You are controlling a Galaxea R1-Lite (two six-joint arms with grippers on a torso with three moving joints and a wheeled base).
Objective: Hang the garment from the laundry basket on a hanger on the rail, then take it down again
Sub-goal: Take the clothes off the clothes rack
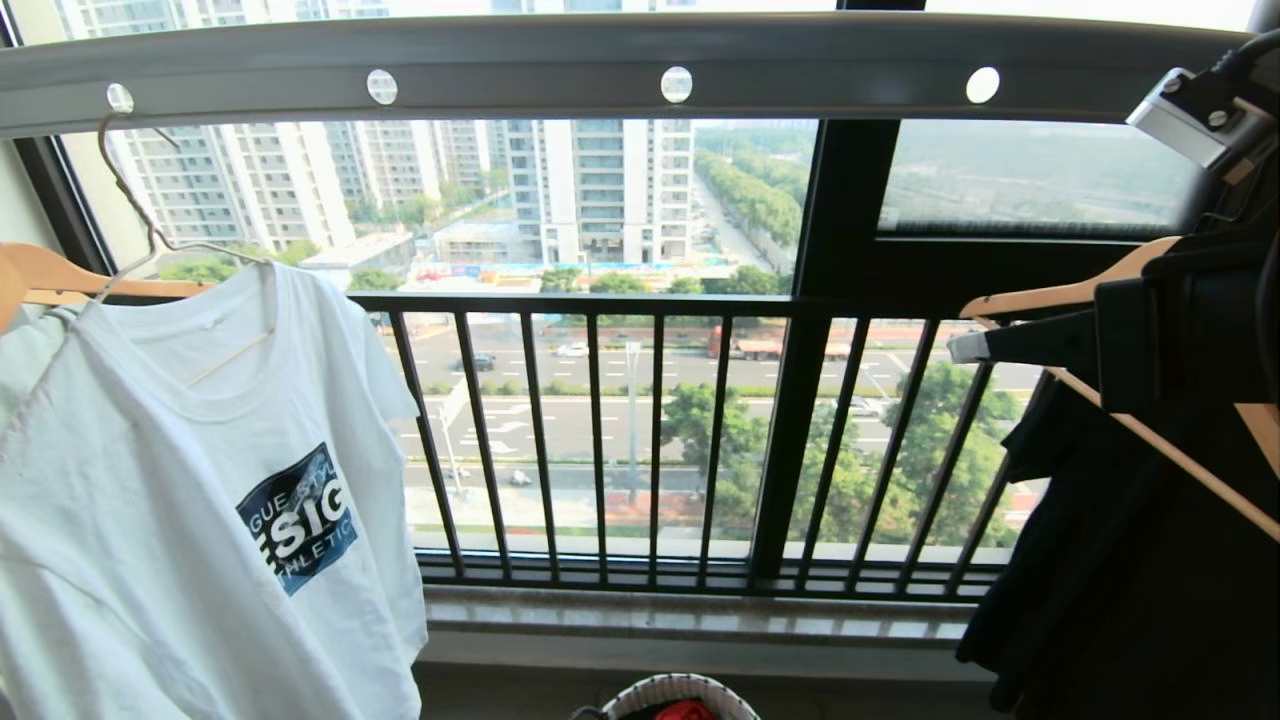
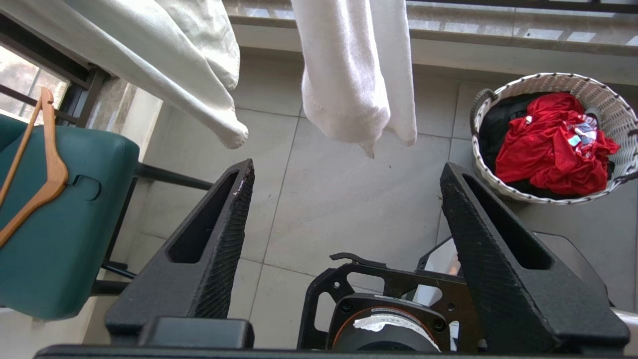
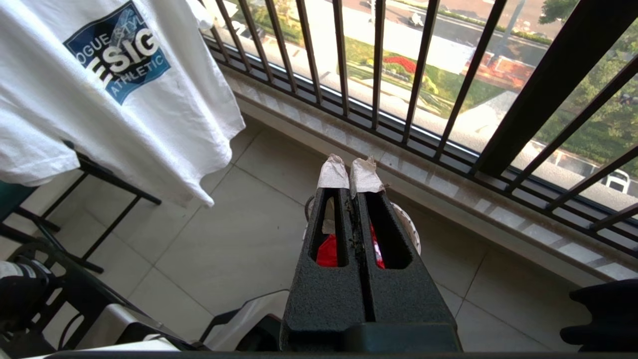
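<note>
The garment (image 1: 150, 480), a white T-shirt with a dark blue chest logo, hangs on the thin wire hanger (image 1: 150, 232). The hanger's hook sits in the leftmost hole of the grey rail (image 1: 560, 60). My left gripper (image 2: 347, 169) is open and empty, low under the garment's hem (image 2: 349, 89), with floor tiles between its fingers. My right gripper (image 3: 351, 172) is shut on nothing, to the right of the garment (image 3: 99, 99) and above the laundry basket (image 3: 411, 229). The white woven laundry basket (image 2: 548, 80) stands on the floor by the window sill and peeks in at the head view's lower edge (image 1: 680, 690).
A red garment (image 2: 548, 139) lies in the basket. A pale garment (image 2: 174, 60) hangs left of the T-shirt. Black clothes on wooden hangers (image 1: 1150, 450) fill the right. A green chair (image 2: 60, 239) bears a wooden hanger (image 2: 45, 164). The black window railing (image 1: 650, 440) is behind.
</note>
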